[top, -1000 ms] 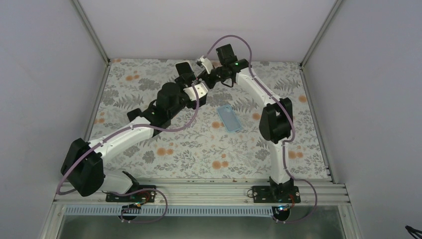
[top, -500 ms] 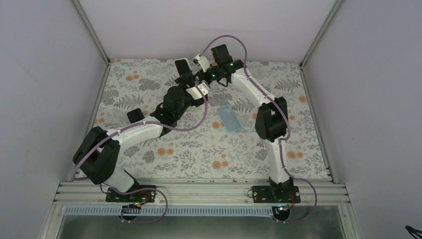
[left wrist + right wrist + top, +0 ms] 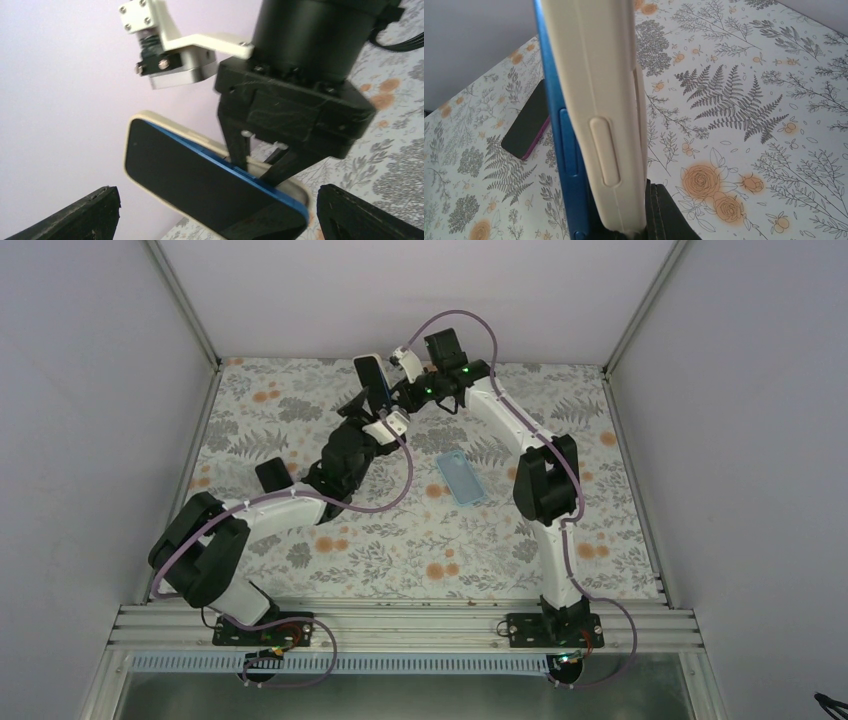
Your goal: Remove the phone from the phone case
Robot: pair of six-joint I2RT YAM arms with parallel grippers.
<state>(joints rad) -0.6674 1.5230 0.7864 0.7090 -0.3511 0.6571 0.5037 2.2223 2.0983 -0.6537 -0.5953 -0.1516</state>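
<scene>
Left wrist view: the right gripper is clamped on a cream rectangular phone case with a blue-edged, black-screened phone partly out of it, held clear above the floral-patterned worktop. The left gripper is spread wide, with one finger on either side of the phone.

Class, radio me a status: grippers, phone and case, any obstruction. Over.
Right gripper shut on partly cased phone, held aloft. Left gripper open around it, no contact seen. Not yet extracted. Nothing blocking.
</scene>
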